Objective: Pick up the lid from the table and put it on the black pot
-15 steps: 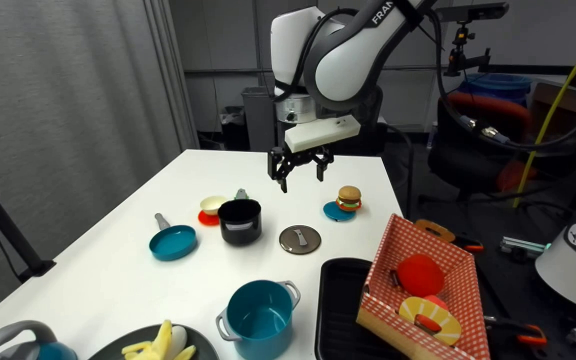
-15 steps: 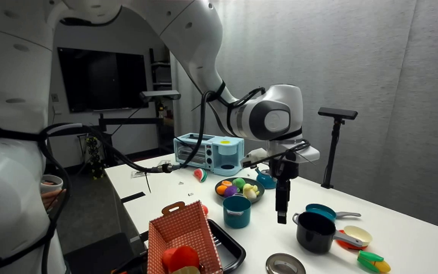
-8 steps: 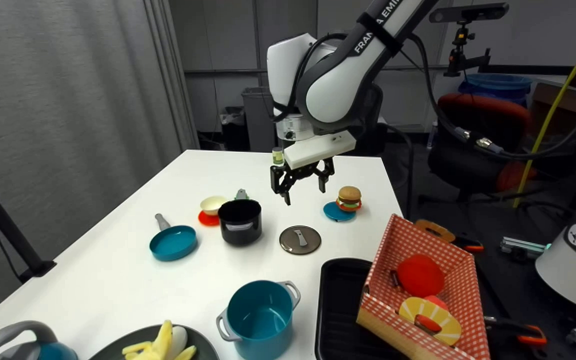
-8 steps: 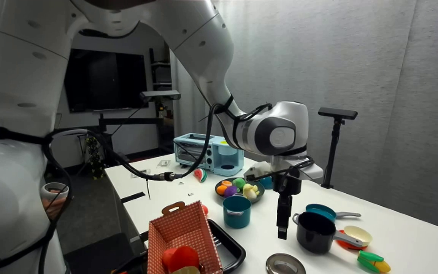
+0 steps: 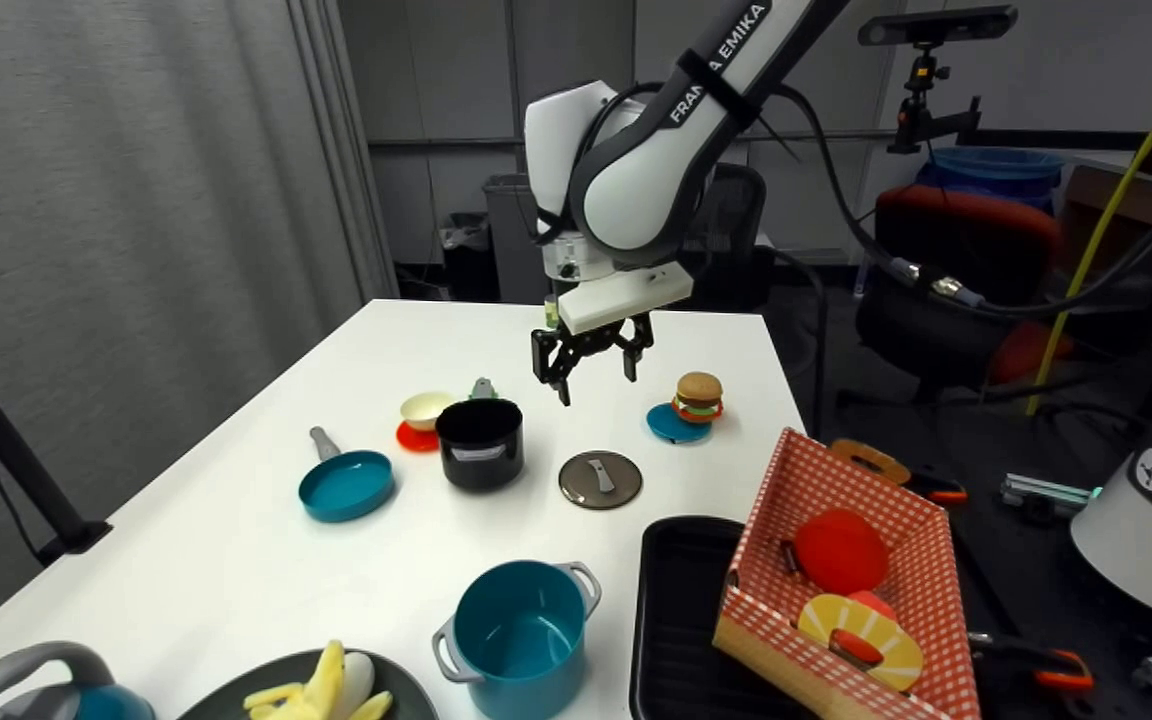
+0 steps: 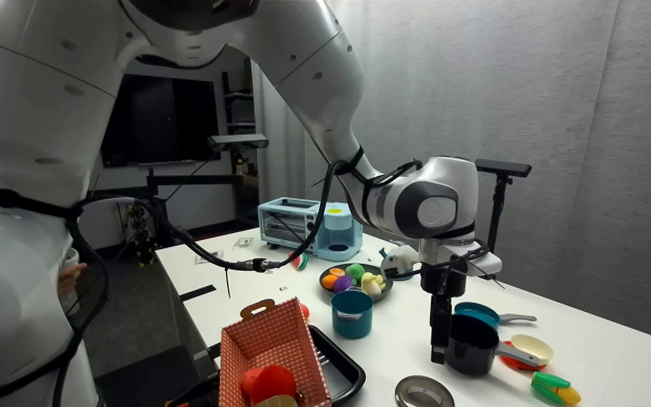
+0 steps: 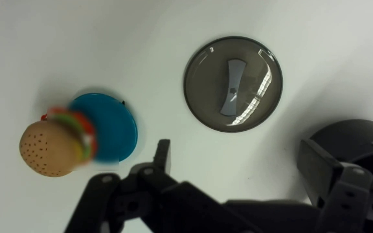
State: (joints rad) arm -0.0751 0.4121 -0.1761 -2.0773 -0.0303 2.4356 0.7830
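Note:
The lid [image 5: 600,480] lies flat on the table, a dark grey disc with a grey bar handle. It also shows in an exterior view [image 6: 424,392], cut by the lower edge, and whole in the wrist view [image 7: 233,84]. The black pot [image 5: 479,445] stands upright beside the lid; an exterior view shows it [image 6: 472,347] with a long grey handle and a small loop. Part of the pot [image 7: 348,136] shows at the right in the wrist view. My gripper [image 5: 597,387] is open and empty above the table; in the wrist view the fingertips [image 7: 234,145] are below the lid.
A toy burger [image 7: 53,145] sits by a teal disc [image 7: 112,129]. A teal pan [image 5: 346,485], a cream bowl [image 5: 426,409] and a teal pot [image 5: 521,635] stand around. A black tray [image 5: 681,610] and a red checked box [image 5: 766,530] lie at the table's edge.
My gripper has come down, then shifted left in an exterior view, to the right and close in front of the black pot in an exterior view. The fingers stay open; lid and pot have not moved.

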